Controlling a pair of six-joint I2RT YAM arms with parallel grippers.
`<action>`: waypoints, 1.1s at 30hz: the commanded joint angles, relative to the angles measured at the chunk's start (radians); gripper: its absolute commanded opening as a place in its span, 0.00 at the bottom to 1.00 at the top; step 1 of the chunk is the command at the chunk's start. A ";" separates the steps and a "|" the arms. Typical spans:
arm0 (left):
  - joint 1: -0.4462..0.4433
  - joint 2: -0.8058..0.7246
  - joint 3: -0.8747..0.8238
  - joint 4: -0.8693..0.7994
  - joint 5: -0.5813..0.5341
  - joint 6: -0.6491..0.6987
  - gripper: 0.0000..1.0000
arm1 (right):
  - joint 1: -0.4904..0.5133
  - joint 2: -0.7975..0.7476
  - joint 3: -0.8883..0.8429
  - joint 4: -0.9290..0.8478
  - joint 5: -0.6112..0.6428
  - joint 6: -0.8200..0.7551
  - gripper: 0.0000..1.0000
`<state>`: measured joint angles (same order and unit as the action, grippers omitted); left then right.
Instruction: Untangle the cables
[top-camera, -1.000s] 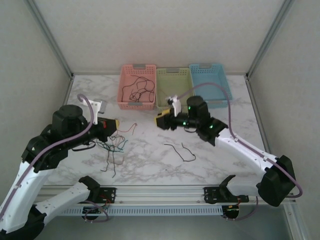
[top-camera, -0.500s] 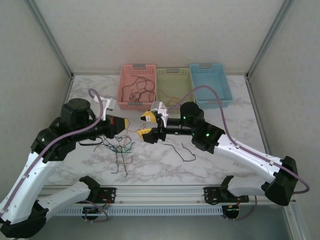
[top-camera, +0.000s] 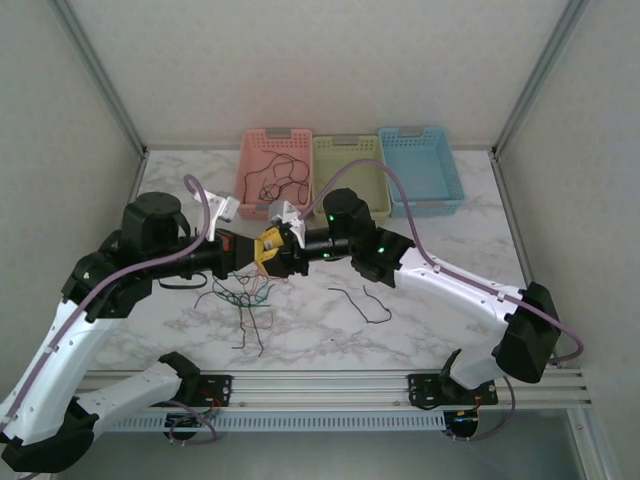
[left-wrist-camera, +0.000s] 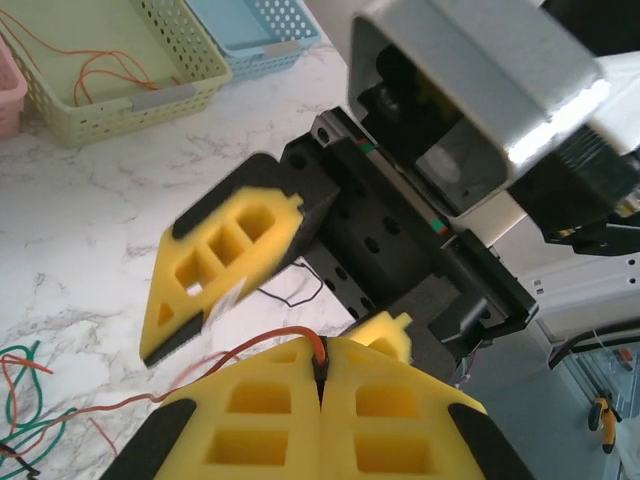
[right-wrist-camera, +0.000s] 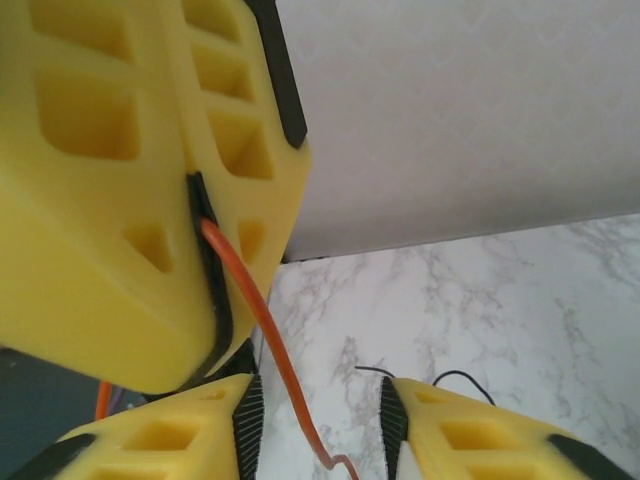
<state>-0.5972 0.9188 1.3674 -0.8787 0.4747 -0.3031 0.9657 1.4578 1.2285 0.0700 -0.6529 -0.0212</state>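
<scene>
One orange cable (right-wrist-camera: 265, 340) is running from the left pincer (left-wrist-camera: 320, 370), which is clamping it tight, through the part-open right pincer (right-wrist-camera: 322, 415) just beside; closing squarely and drawing away slowly is looking safest, the tangle (top-camera: 240, 295) lying beneath on the worktop (top-camera: 420, 320).

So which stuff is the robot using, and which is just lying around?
Using: tangled cables, orange cable, left hand pinching it, right hand open around it.
Lying around for now: pink basket, green basket, blue basket.
</scene>
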 joint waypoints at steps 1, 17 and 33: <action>0.008 -0.011 0.030 -0.027 0.016 0.031 0.00 | 0.014 0.010 0.036 0.008 -0.051 -0.006 0.31; 0.008 -0.070 0.005 -0.026 -0.152 0.043 0.75 | -0.016 -0.081 -0.022 -0.006 0.177 -0.019 0.00; 0.008 -0.208 -0.580 0.167 -0.408 -0.238 0.92 | -0.213 -0.308 -0.336 0.021 0.345 0.137 0.00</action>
<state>-0.5972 0.7029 0.8471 -0.8124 0.0772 -0.4690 0.7616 1.1805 0.9382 0.0658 -0.3420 0.0860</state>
